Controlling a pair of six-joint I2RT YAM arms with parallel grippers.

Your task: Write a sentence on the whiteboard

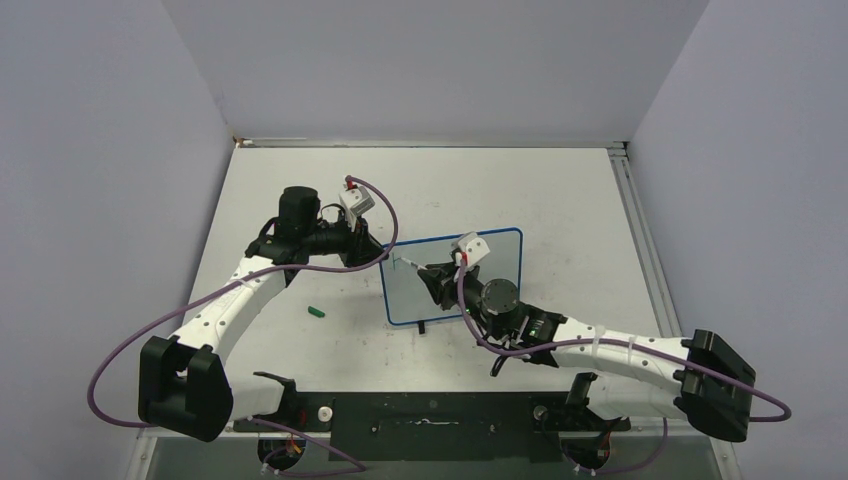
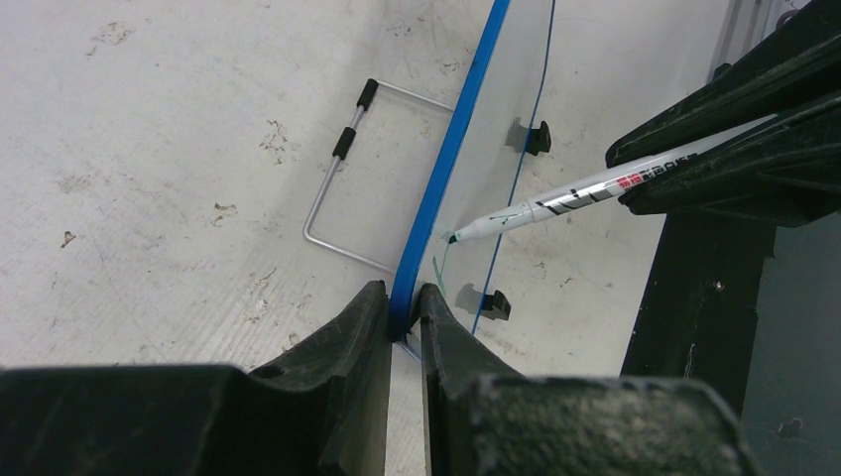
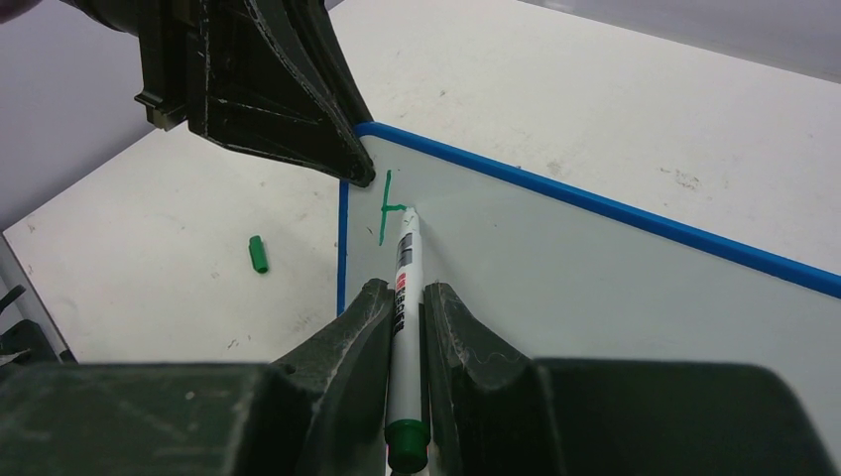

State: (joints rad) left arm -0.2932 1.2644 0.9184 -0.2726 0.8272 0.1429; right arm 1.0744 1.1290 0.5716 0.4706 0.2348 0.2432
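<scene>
The whiteboard [image 1: 500,258], white with a thin blue frame, stands upright mid-table. My left gripper [image 1: 379,250] is shut on its left edge; in the left wrist view the jaws [image 2: 405,300] pinch the blue frame [image 2: 451,149]. My right gripper [image 1: 430,276] is shut on a white marker [image 3: 405,283] with a green end. The marker's tip touches the board's upper left corner. Of the sentence, only a short green vertical stroke with a crossbar [image 3: 388,206] shows. It also shows faintly in the left wrist view [image 2: 437,268].
A green marker cap [image 1: 316,311] lies on the table left of the board, also in the right wrist view [image 3: 258,254]. A bent wire stand [image 2: 337,188] lies behind the board. Two black feet [image 2: 496,303] support the board. Walls enclose the table.
</scene>
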